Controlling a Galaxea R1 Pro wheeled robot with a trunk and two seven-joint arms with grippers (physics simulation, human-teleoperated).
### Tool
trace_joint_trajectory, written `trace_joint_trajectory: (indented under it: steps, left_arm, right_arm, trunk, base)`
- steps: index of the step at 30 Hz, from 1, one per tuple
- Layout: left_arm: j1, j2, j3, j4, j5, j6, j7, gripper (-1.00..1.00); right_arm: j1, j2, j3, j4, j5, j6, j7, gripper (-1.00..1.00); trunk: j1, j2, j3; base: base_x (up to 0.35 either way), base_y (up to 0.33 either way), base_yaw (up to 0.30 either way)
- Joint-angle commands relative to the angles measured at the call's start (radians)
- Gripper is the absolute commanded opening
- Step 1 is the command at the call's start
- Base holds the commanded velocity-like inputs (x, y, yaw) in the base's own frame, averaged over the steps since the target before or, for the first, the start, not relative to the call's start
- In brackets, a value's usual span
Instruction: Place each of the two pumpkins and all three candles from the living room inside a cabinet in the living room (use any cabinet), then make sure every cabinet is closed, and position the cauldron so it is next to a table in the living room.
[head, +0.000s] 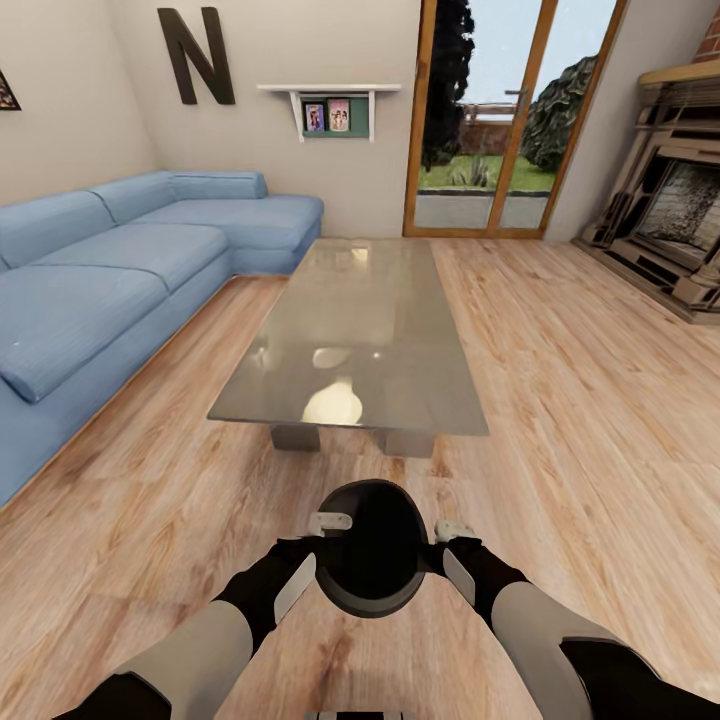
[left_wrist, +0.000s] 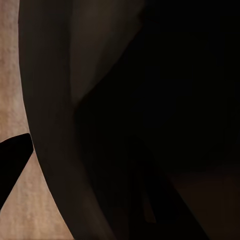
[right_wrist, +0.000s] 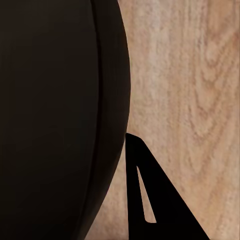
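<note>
Carrying the cauldron (head: 372, 560) between both arms, low above the wooden floor (head: 560, 400), just short of the near end of the table (head: 360, 330). Held from two sides because of the round belly and wide mouth, too large for one grip. Left hand (head: 322, 535) pressed at the left of the rim, right hand (head: 445, 540) at the right; clamped on the rim or only pushing against the wall, cannot tell. Black curved wall (right_wrist: 55, 115) close before the right wrist camera, floor grain beside it; dark wall (left_wrist: 150, 120) in the left wrist view too. Probably close to setting down: table already near, blue sofa (head: 110, 280) well apart at the left.
</note>
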Motion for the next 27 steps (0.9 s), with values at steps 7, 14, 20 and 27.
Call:
trace_joint_trajectory:
  steps: [7,14,20,27]
  left_arm:
    - [0.0,0.0,-0.005,-0.001,0.014,0.002,0.006,-1.0]
    - [0.0,0.0,-0.005,-0.001,0.014,0.001,0.006,-1.0]
    - [0.0,0.0,-0.005,-0.001,0.014,0.001,0.006,-1.0]
    - [0.0,0.0,-0.005,-0.001,0.014,0.001,0.006,-1.0]
  right_arm:
    - [0.0,0.001,-0.015,-0.004,-0.025,0.005,-0.002,-1.0]
    - [0.0,0.001,-0.015,-0.004,-0.025,0.005,-0.002,-1.0]
    - [0.0,0.001,-0.015,-0.004,-0.025,0.005,-0.002,-1.0]
    - [0.0,0.001,-0.016,-0.004,-0.025,0.005,-0.002,-1.0]
  trunk:
    - [0.0,0.0,-0.003]
    - [0.0,0.0,-0.01]
    - [0.0,0.0,-0.016]
    - [0.0,0.0,-0.021]
  base:
    - [0.01,0.0,0.019]
    - [0.0,0.0,0.085]
    - [0.0,0.0,0.093]
    - [0.0,0.0,0.053]
